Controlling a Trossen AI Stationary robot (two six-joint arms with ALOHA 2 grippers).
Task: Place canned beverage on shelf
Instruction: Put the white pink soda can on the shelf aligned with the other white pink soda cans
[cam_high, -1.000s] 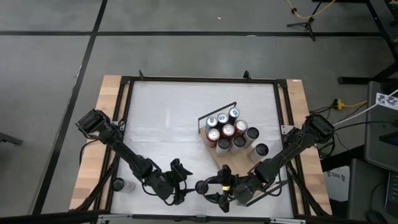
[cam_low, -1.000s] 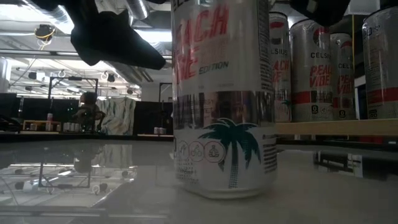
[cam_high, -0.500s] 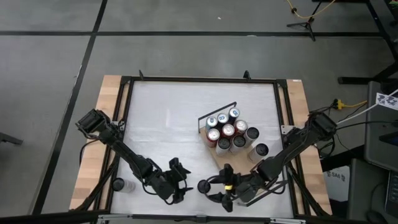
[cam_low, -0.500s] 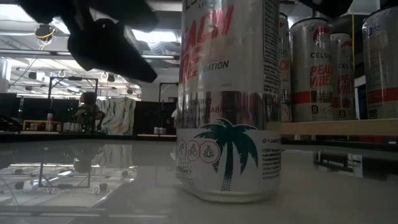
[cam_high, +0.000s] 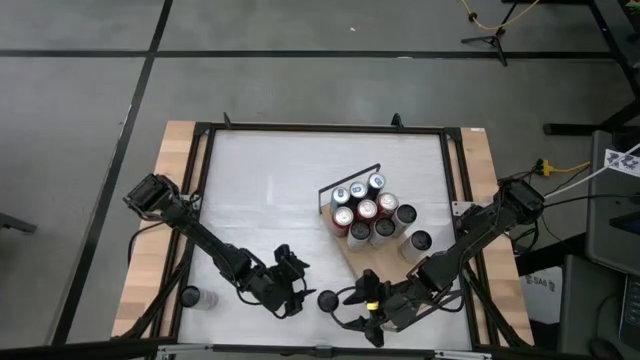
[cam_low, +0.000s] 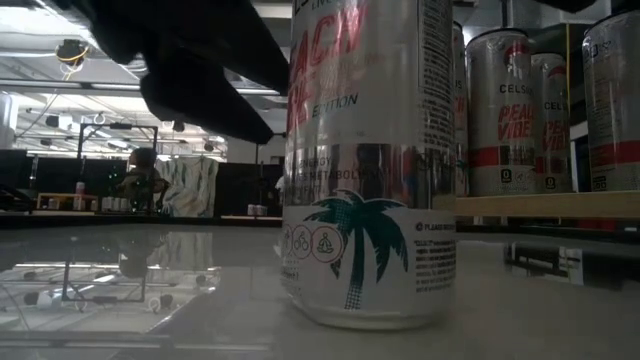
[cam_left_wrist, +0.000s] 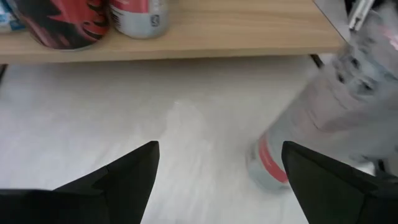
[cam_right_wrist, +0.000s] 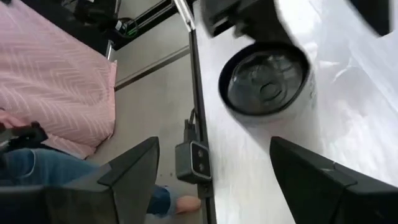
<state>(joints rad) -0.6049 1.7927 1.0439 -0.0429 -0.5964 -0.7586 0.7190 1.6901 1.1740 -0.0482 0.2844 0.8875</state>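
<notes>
The beverage can (cam_low: 365, 160) is a tall, slim aluminium cylinder — silver-white and glossy, with pink-red lettering near its upper part, a band of small print around the middle, and a teal palm tree over a row of small round icons close to its base. It stands upright on the white, reflective worktop (cam_high: 270, 190), long axis vertical, its printed side toward the low camera. From above only its dark round top (cam_high: 328, 299) shows, near the worktop's front edge, well apart from the shelf (cam_high: 368, 245) and in front of it.

The shelf is a flat light-wood board with a thin black wire rail at its end, lying slantwise on the worktop. A cluster of shelf cans (cam_high: 367, 215) stands upright on it, silver ones with red bands and, in the left wrist view, one with a red-and-black pattern (cam_left_wrist: 59, 22).

The left pincer (cam_high: 295, 285) sits just left of the beverage can, its two dark fingers spread apart and holding nothing. The right pincer (cam_high: 362, 305) sits just right of the can, fingers likewise spread — the can stands free between the two.

A single stray can (cam_high: 191, 297) stands at the worktop's left wooden edge, far from the shelf.
</notes>
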